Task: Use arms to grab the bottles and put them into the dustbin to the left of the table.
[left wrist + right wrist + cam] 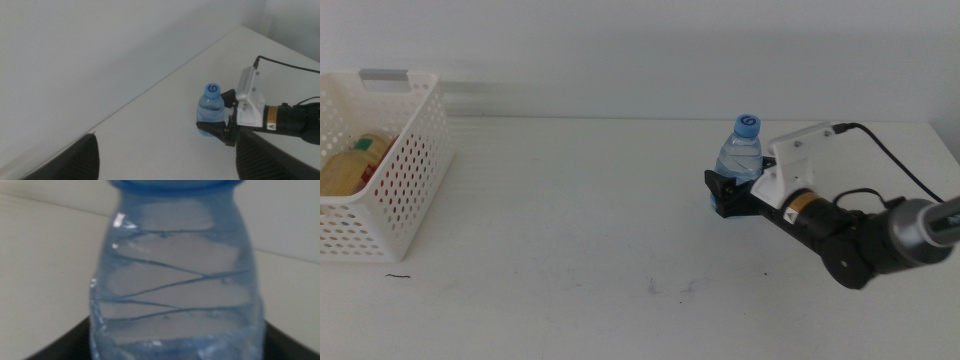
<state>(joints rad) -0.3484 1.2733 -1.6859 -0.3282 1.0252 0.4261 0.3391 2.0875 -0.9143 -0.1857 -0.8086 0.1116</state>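
— Where's your water bottle (pixel 744 148)?

— Upright on the table (pixel 570 250), between your right hand's (pixel 728 192) jaws, gripped low. Dustbin (pixel 380 165) sits far left; your left hand (pixel 165 160) hangs open, nearer it.

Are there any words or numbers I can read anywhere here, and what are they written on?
None can be read.
Water bottle cap: a dark swirl mark, not a clear letter or number.
Right gripper, around the bottle's base: a yellow sticker on its arm, print too small.
Yellow-drink bottle in the dustbin: label too blurred.
Left gripper: no text.
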